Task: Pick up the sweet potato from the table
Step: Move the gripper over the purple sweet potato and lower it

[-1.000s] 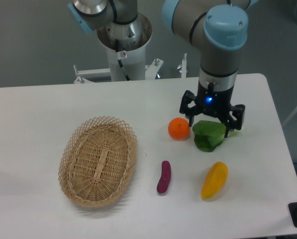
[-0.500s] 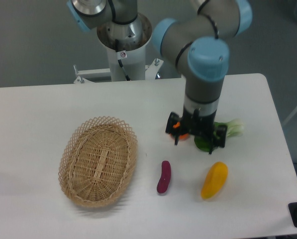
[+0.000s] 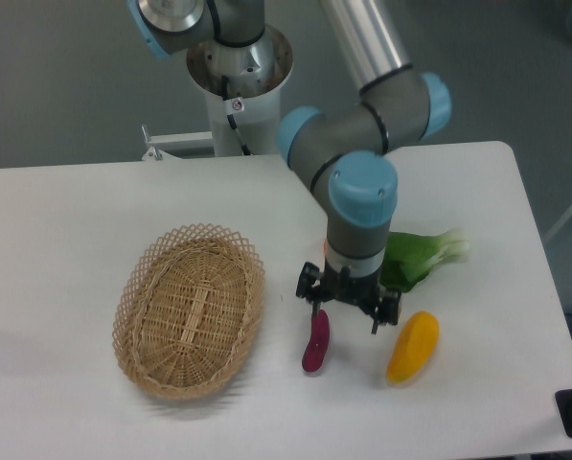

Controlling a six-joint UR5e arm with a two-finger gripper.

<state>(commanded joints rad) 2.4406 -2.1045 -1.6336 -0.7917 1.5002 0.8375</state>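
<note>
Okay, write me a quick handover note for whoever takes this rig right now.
Tool: open, empty, low over the table, just right of the sweet potato's upper end.
Sweet potato: lying flat on the table, between the wicker basket and the yellow pepper.
Done: nothing grasped yet.
Left: centre the tool over the sweet potato, lower, shut on it, lift.

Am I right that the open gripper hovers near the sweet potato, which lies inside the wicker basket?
Not quite. The camera view shows the sweet potato lying on the white table, right of the wicker basket, not inside it. The rest holds: the open gripper hovers near its upper end.
</note>
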